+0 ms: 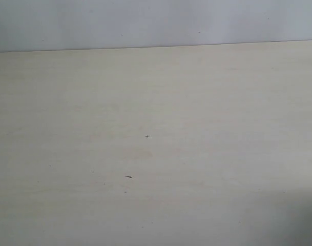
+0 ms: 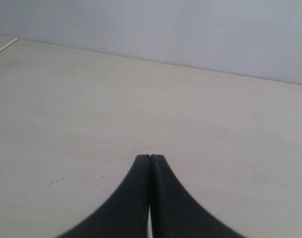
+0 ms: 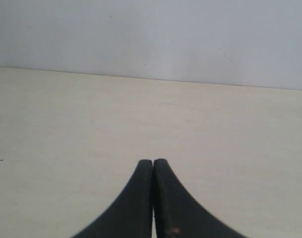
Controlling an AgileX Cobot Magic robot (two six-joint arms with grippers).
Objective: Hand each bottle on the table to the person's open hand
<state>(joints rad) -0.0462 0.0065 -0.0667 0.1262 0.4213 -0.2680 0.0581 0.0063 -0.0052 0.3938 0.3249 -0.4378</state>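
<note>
No bottle and no hand shows in any view. The pale beige table (image 1: 156, 154) fills the exterior view, with a few tiny dark specks on it; neither gripper appears there. In the left wrist view my left gripper (image 2: 150, 156) is shut, its two black fingers pressed together with nothing between them, above bare tabletop (image 2: 91, 109). My right gripper (image 3: 153, 161) is likewise shut on nothing, over bare tabletop (image 3: 66, 124).
A plain grey-white wall (image 1: 156, 20) rises behind the table's far edge (image 1: 156, 46). A thin pale strip (image 2: 4, 47) lies at the table's edge in the left wrist view.
</note>
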